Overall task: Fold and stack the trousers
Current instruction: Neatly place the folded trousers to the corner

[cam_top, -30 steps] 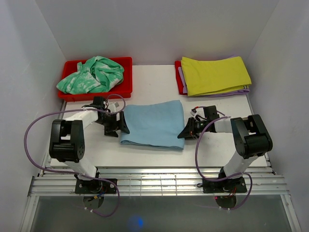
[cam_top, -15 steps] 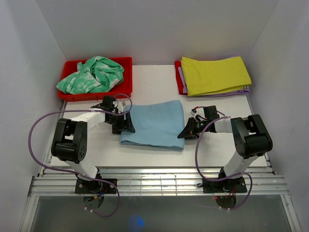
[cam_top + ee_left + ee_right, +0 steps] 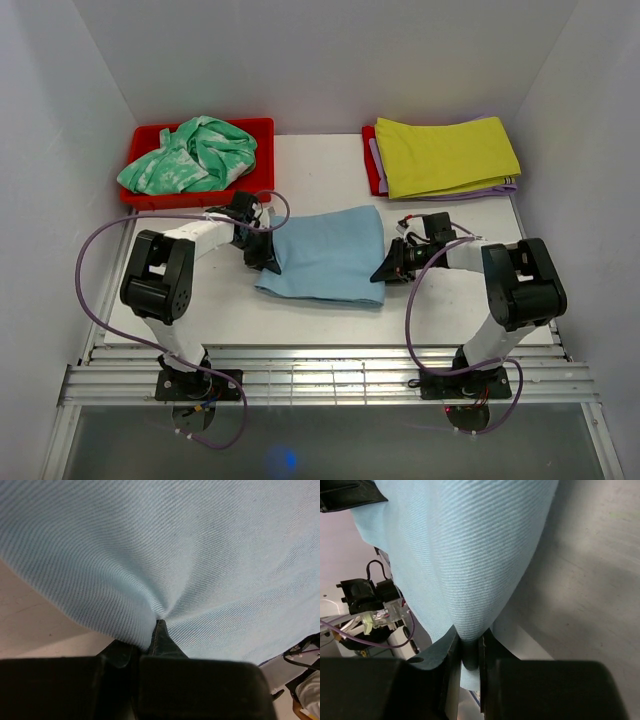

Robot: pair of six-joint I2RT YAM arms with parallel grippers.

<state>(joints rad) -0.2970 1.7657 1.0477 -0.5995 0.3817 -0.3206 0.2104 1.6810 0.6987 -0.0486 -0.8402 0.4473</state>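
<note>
So the big change: a second ago the left gripper [image 3: 268, 258] was spread wide just off the left side of the trousers [image 3: 325, 255]. Now it's been pushed in and clamped shut on that left edge. In the left wrist view the blue cloth [image 3: 175, 545] is puckered right into the closed tips. The cloth's left edge has been nudged a bit toward the middle too.

The right gripper [image 3: 385, 270] hasn't budged and is kept pinched on the right edge, with fabric tucked between the fingers in its wrist view.

The trousers are already folded into a rectangle in the middle of the tabletop [image 3: 320, 160]. With both side edges held, a lift or another fold can probably be started.

Other stuff around:
- A red tray [image 3: 200, 197] with a mint-green garment [image 3: 190, 152] is parked at the far-left corner, close behind the left arm.
- A yellow-green cloth [image 3: 445, 155] is laid on a pile at the far-right corner.
- A purple cable [image 3: 272, 212] is looped right by the trousers' far-left corner, so a snag might be risked there.
</note>
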